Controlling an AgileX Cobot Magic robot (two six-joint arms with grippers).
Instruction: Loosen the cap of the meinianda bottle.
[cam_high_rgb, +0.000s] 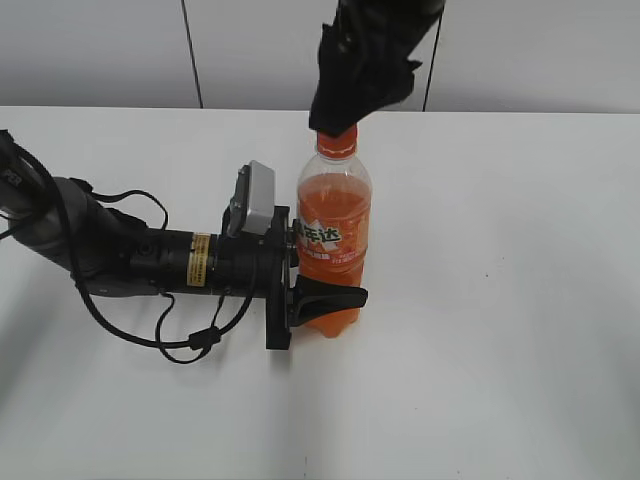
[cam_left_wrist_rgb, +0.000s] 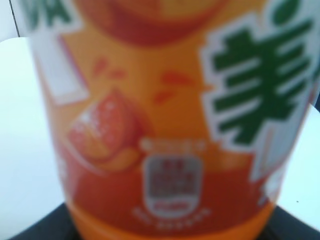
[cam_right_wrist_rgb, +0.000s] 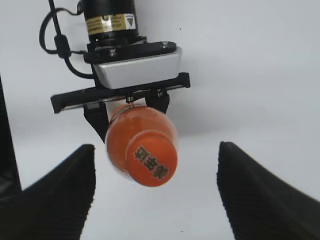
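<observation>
The meinianda bottle (cam_high_rgb: 333, 215) stands upright on the white table, full of orange drink. My left gripper (cam_high_rgb: 335, 285) lies level along the table and is shut on the bottle's lower body, one black finger (cam_high_rgb: 335, 297) across the front. In the left wrist view the orange label (cam_left_wrist_rgb: 165, 125) fills the frame, blurred. The orange cap (cam_right_wrist_rgb: 151, 159) shows from above in the right wrist view. My right gripper (cam_right_wrist_rgb: 155, 150) hangs over it, open, with its ribbed fingers (cam_right_wrist_rgb: 60, 195) wide on either side and clear of the cap. From outside, that gripper (cam_high_rgb: 338, 125) hides the top of the cap (cam_high_rgb: 338, 142).
The white table (cam_high_rgb: 500, 300) stretches to the right and front of the bottle. The left arm's body and its looping black cables (cam_high_rgb: 150, 265) lie on the table to the left. A pale wall stands behind the table's far edge.
</observation>
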